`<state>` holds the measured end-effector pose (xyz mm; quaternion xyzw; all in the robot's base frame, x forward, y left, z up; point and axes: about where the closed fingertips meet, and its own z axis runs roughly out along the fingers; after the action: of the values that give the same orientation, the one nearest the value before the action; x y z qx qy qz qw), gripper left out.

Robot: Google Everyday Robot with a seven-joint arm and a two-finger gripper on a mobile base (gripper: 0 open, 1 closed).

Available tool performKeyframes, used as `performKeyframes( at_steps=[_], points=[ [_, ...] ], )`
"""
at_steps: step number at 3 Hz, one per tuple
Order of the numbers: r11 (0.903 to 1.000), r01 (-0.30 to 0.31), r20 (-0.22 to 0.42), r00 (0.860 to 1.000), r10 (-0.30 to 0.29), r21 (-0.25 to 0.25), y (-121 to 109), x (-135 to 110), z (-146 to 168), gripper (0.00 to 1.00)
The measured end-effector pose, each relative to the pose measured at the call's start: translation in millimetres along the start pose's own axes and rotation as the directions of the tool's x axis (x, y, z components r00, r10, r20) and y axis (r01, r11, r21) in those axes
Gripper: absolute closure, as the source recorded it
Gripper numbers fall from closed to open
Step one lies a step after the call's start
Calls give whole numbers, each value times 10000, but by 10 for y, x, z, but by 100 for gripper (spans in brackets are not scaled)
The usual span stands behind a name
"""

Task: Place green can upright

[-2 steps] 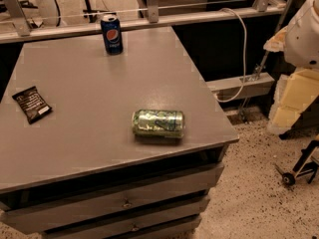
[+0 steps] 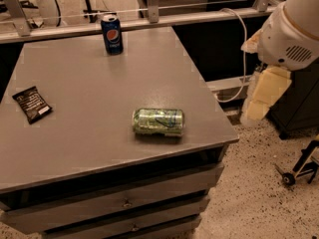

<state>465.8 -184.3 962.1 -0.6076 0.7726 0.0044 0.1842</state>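
Hand (image 2: 265, 94), grip state untellable, hangs well right of green can (image 2: 158, 121) lying sideways: best gripped across body, then tipped upright.

Pepsi can (image 2: 111, 34) stands upright near the surface's (image 2: 84, 78) 12 o'clock edge; dark snack packet (image 2: 32, 103) lies flat at 9 o'clock, well apart. Claw (image 2: 256, 108) hangs beyond the 3 o'clock edge.

Arm: the white rounded robot arm (image 2: 291, 29) swung left and took up more of the upper right corner.
Gripper: the cream-coloured gripper (image 2: 263, 96) shifted left and slightly up, ending nearer the grey table (image 2: 99, 83), off its right edge.
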Motion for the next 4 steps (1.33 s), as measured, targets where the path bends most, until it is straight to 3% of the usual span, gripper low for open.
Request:
performKeyframes(
  at_steps=[1,2,3,4],
  points=[
    [9993,41,427,9991,-25,-360,-30,-425,360,0],
    [9944,-99,744,9971,178,-1050,71,-922,819,0],
    [9856,-198,891,9954,352,-1682,246,-1210,1139,0],
    [9799,-161,1005,9943,368,-1991,366,-1354,1302,0]
  ],
)
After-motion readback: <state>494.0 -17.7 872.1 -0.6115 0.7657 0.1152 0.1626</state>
